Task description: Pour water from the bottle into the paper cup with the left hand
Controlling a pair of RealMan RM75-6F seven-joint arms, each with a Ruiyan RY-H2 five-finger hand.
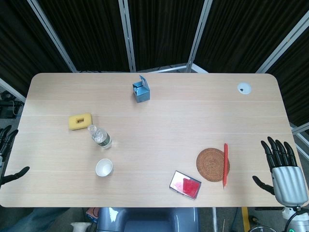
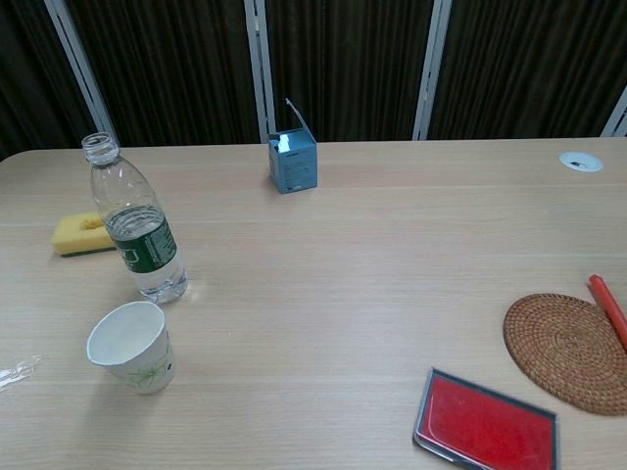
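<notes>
Clear plastic bottle (image 2: 135,230), green label, uncapped, upright on worktop (image 2: 372,255) left side. White paper cup (image 2: 132,347) near, in front. Left hand (image 1: 8,154) empty, fingers spread, off left edge; right hand (image 1: 282,166) likewise, right edge.

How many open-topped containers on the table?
3: the bottle, uncapped, at the left; the paper cup just in front of it; the blue box, flap up, at the far middle. None seems hidden.
</notes>
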